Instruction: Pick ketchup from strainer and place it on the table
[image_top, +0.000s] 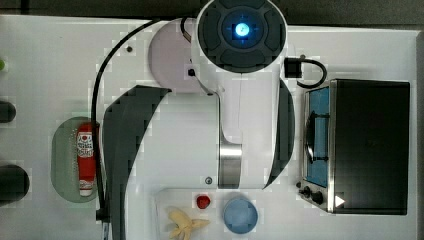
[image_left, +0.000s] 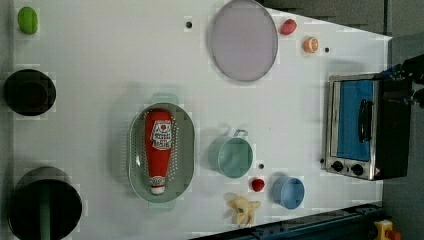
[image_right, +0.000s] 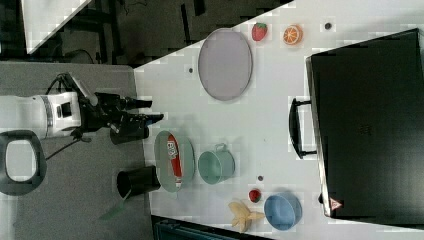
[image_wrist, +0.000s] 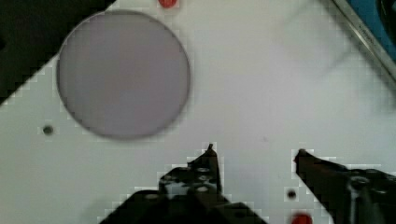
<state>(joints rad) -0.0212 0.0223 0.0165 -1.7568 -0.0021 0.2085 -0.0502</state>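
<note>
The ketchup (image_left: 159, 147), a slim red bottle with a white label and cap, lies lengthwise in the pale green strainer (image_left: 186, 150) on the white table (image_left: 100, 75). In the top view the ketchup (image_top: 86, 159) and strainer (image_top: 64, 160) sit at the top view's left, beside the arm's cable. In the right view my gripper (image_right: 152, 111) hangs well above the table, apart from the ketchup (image_right: 173, 155) and strainer (image_right: 162, 162). In the wrist view the gripper (image_wrist: 255, 151) is open over bare table with nothing between its fingers.
A green cup (image_left: 231, 156) stands next to the strainer. Near it are a red fruit (image_left: 257, 184), a blue bowl (image_left: 288, 192) and a banana (image_left: 243, 210). A purple plate (image_left: 243, 40), a toaster oven (image_left: 360, 127) and two black cups (image_left: 30, 91) (image_left: 44, 202) ring the table.
</note>
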